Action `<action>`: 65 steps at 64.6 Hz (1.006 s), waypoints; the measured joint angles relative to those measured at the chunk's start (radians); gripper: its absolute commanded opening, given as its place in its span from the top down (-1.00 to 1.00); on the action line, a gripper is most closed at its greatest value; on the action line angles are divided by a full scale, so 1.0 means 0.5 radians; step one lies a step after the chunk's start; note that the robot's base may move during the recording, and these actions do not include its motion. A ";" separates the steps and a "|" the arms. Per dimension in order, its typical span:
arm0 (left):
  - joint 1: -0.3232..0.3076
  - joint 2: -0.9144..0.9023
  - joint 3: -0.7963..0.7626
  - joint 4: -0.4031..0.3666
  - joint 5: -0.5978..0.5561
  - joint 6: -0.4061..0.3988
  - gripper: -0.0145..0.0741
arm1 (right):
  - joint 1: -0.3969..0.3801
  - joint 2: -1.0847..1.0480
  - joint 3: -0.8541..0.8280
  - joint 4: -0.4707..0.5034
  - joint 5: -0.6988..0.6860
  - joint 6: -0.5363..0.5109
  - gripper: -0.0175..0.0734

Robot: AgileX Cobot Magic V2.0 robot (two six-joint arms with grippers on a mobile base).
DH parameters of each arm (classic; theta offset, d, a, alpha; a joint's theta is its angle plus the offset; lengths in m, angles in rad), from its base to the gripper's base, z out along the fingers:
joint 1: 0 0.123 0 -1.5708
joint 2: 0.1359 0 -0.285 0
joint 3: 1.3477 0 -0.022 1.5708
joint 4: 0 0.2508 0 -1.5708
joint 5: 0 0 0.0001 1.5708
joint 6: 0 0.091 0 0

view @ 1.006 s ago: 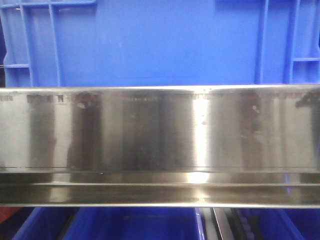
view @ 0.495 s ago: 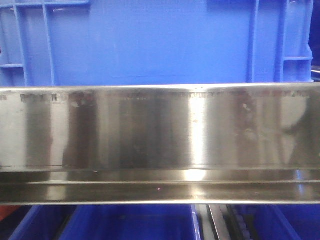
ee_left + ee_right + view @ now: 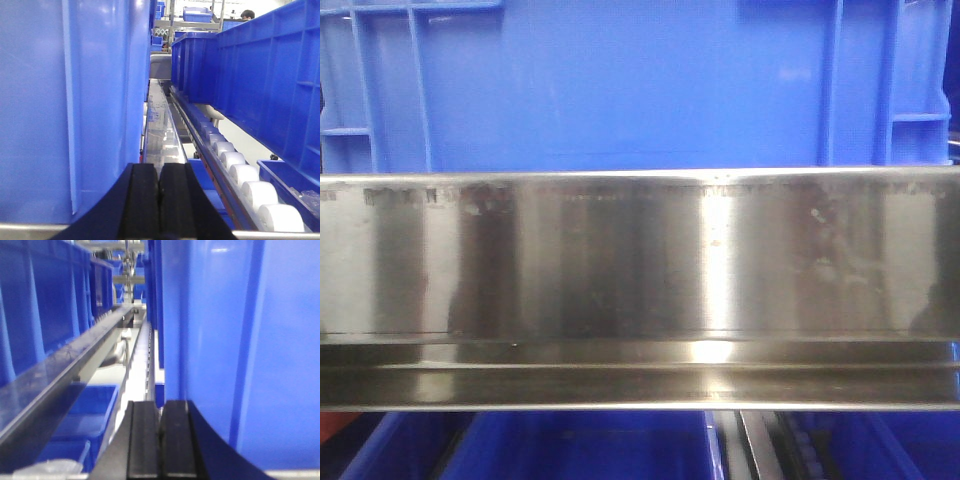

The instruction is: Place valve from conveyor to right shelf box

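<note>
Straight ahead of your front camera sits one large blue crate (image 3: 620, 85) above one brushed steel shelf rail (image 3: 640, 260), with two more blue bins (image 3: 585, 447) peeking out beneath it. You see no arm there. Your left wrist view adds what the front one lacks: the left gripper (image 3: 159, 200), its two black pads pressed flat together with nothing between them, beside a blue crate wall (image 3: 70, 100). To its right runs one row of white rollers (image 3: 245, 175) under a line of blue boxes (image 3: 260, 75). Your right wrist view shows the right gripper (image 3: 161, 440) clenched the same way, empty, between a blue wall (image 3: 240, 340) and a slanting metal rail (image 3: 65, 370). You cannot find the valve in any of the three views.
</note>
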 measured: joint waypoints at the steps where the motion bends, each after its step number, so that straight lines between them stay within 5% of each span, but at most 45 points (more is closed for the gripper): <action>1: 0.000 0.000 0.000 0.000 0.000 0.000 0.92 | 0.000 0.000 0.004 0.000 -0.005 0.006 0.97; 65: 0.000 0.000 0.000 0.000 0.000 0.000 0.92 | 0.000 0.000 0.011 -0.065 -0.053 0.053 0.97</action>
